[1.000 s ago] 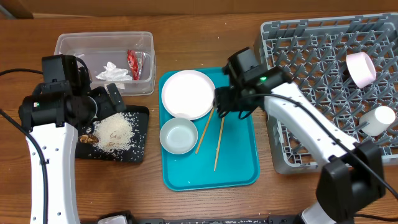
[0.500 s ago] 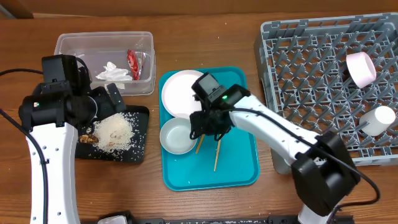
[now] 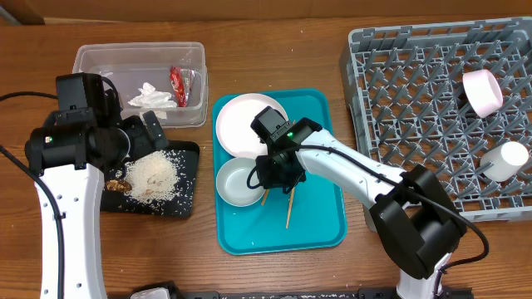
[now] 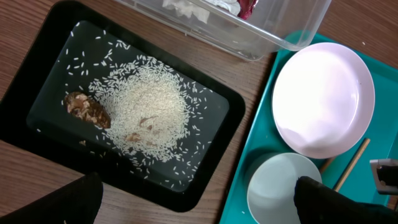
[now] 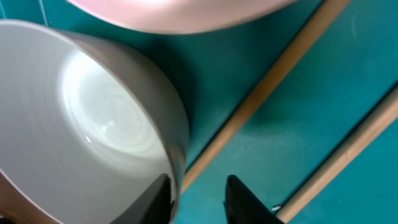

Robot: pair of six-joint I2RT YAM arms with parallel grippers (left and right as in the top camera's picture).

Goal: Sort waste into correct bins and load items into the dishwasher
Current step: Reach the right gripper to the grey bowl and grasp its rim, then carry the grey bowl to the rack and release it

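Left arm (image 3: 58,208) and right arm (image 3: 349,166): white tubular links, black joint housings. Small green light (image 3: 291,133) mid-frame; thin black cable (image 3: 21,95) upper left.

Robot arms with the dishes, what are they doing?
They're tidying up dishes and rubbish. The right pincer is closing and down at the white bowl's rim on the teal tray, next to two chopsticks and a plate. The left pincer hovers open over the black tray of rice. A wrapper and napkin lie in the clear tub, and a pink bowl and cup are in the grey rack.
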